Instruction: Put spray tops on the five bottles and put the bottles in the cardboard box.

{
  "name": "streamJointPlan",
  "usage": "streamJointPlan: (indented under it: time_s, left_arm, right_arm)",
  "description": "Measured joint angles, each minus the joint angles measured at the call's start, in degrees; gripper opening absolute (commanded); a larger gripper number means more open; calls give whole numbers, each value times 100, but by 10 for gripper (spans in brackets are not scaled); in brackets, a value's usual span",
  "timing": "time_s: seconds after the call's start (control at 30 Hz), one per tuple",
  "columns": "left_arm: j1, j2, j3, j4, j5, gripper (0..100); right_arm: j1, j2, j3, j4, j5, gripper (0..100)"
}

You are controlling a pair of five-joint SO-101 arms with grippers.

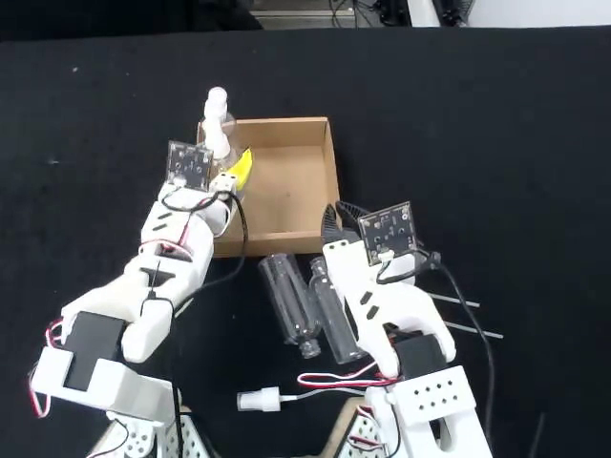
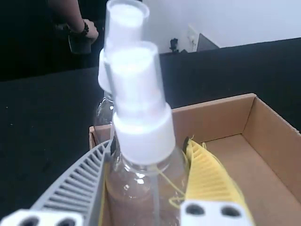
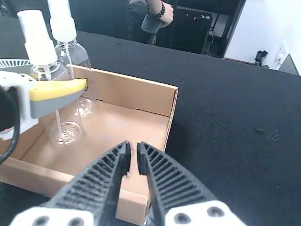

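Observation:
The cardboard box (image 1: 320, 172) sits mid-table. Two clear bottles with white spray tops stand in its far left corner. My left gripper (image 1: 227, 176) is shut on the nearer bottle (image 2: 141, 174), grey and yellow fingers at its shoulders; the other capped bottle (image 3: 73, 54) stands just behind it. From the right wrist the held bottle (image 3: 47, 70) appears to rest on the box floor. My right gripper (image 3: 133, 160) hovers shut and empty over the box's near right corner. Two uncapped bottles (image 1: 286, 296) (image 1: 334, 310) lie on the table in front of the box.
A loose white spray top (image 1: 263, 399) with its tube lies near the front edge between the arm bases. Thin rods (image 1: 468, 315) lie to the right of the right arm. The rest of the box floor (image 3: 122, 127) is bare.

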Motion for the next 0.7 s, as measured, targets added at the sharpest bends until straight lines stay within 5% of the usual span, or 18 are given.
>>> streamJointPlan:
  time_s: [0.7]
  left_arm:
    - [0,9,97,-404,0,30]
  right_arm:
    - [0,0,0,0,0,18]
